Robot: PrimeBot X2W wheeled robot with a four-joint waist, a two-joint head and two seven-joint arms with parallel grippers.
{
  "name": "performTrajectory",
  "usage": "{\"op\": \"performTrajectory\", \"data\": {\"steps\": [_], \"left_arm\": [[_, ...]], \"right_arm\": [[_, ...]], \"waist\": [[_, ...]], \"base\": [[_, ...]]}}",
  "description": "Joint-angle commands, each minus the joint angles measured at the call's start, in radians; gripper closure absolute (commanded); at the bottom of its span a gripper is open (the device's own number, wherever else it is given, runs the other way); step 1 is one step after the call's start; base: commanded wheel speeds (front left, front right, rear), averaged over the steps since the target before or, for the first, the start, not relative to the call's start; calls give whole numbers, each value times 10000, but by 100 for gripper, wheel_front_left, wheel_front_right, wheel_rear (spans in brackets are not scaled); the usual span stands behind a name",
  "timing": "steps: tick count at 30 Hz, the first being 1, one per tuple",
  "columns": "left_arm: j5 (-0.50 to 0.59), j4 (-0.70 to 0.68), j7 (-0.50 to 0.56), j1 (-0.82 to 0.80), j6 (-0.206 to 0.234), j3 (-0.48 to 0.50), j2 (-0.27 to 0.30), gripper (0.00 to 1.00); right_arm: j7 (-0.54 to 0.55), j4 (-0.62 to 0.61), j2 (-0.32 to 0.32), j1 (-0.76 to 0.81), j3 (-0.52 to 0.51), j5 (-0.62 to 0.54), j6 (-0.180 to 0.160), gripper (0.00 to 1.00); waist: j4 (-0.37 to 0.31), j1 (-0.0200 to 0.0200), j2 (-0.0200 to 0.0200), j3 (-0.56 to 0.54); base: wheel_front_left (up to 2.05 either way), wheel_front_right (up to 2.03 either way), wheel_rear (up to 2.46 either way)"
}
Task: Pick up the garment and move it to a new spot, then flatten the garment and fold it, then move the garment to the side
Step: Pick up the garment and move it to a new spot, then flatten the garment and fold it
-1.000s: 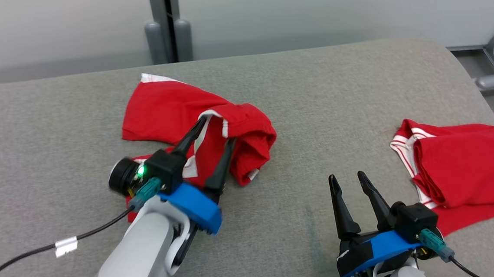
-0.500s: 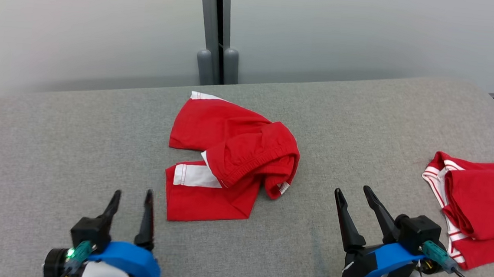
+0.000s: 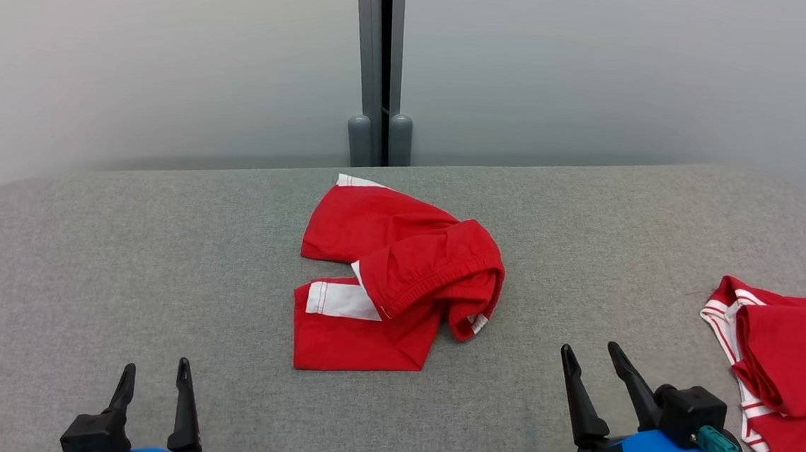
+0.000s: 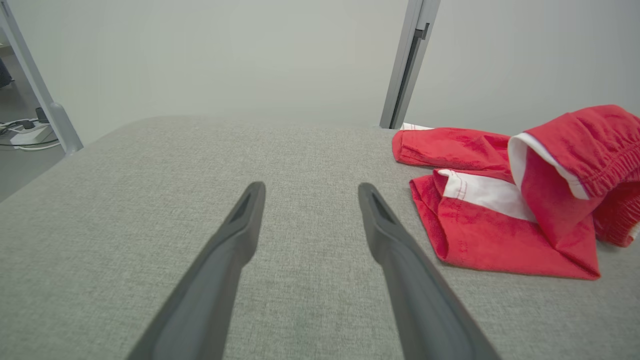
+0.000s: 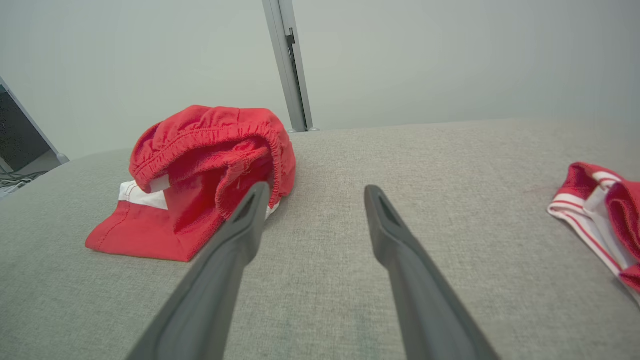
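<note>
Garment: red shorts (image 3: 399, 282), crumpled mid-table, elastic waistband flopped over the legs.
Surface: grey padded table (image 3: 125, 249).
Left gripper (image 3: 156, 365): jaws spread, empty, near-left, well apart from the shorts.
Right gripper (image 3: 589, 347): jaws spread, empty, between the shorts and a second red garment (image 3: 791, 352).
Step, likely: flattening.
How: pinch the waistband at two separate points, one per gripper. Lift a little, then draw apart so the legs unroll. Leave the second garment alone.

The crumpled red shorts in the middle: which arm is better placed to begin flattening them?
Probably the right. The right claw stands open nearer the shorts, facing their bunched waistband. The left claw, also open, sits farther back, with the shorts off to its side.
</note>
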Motion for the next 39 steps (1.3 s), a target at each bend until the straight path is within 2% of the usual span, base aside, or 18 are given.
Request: {"op": "performTrajectory", "data": {"steps": [1, 7, 12, 16, 20, 25, 33, 35, 36, 38, 39], "left_arm": [[-59, -46, -27, 107, 26, -52, -9, 0], [-194, -95, -27, -23, 46, -396, -7, 0], [-246, -116, -27, -369, -50, -680, -6, 0], [-313, -86, -27, -634, -54, -974, -9, 0], [-397, -120, -27, -760, -60, -1138, -7, 0], [-448, -169, -27, -798, -41, -1122, -10, 0], [-579, -262, -27, -978, -28, -1200, -12, 0], [-618, -275, -27, -1042, -6, -1231, -9, 0], [-644, -275, -27, -1084, 11, -1239, -11, 0], [-687, -256, -27, -1174, 0, -1263, -9, 0], [-688, -243, -27, -1207, -11, -1277, -9, 0]], "right_arm": [[-2, 14, -17, 117, 4, -49, 0, 0], [0, 121, -15, 2, 350, 118, 0, 0], [-4, 430, -15, -633, 1670, 357, 0, 0], [-2, 807, -26, -1261, 2348, 509, 0, 0], [-2, 1225, -26, -1794, 2429, 382, -2, 0], [-2, 1505, -29, -2089, 1958, 124, -2, 0], [-2, 1448, -25, -2368, 1649, -29, 0, 0], [-3, 1319, -26, -2463, 1741, 34, 0, 33], [-2, 1274, -28, -2501, 1766, 34, -2, 59], [-2, 1206, -29, -2533, 1757, 34, -2, 78], [-2, 1190, -26, -2567, 1738, -4, 0, 80]], "waist": [[46, 1, 1, 6], [408, 1, 1, 156], [1015, 1, 1, 642], [1694, 1, 1, 1045], [2388, 1, 1, 1341], [2972, 1, 1, 1629], [3176, 1, 1, 1955], [3138, 1, 1, 2024], [3108, 1, 1, 2053], [3064, 1, 1, 2075], [3044, 1, 1, 2075]], "base": [[0, 0, 0], [0, 0, 0], [0, 0, 0], [0, 0, 0], [0, 0, 0], [0, 0, 0], [0, 0, 0], [0, 0, 0], [0, 0, 0], [0, 0, 0], [0, 0, 0]]}}
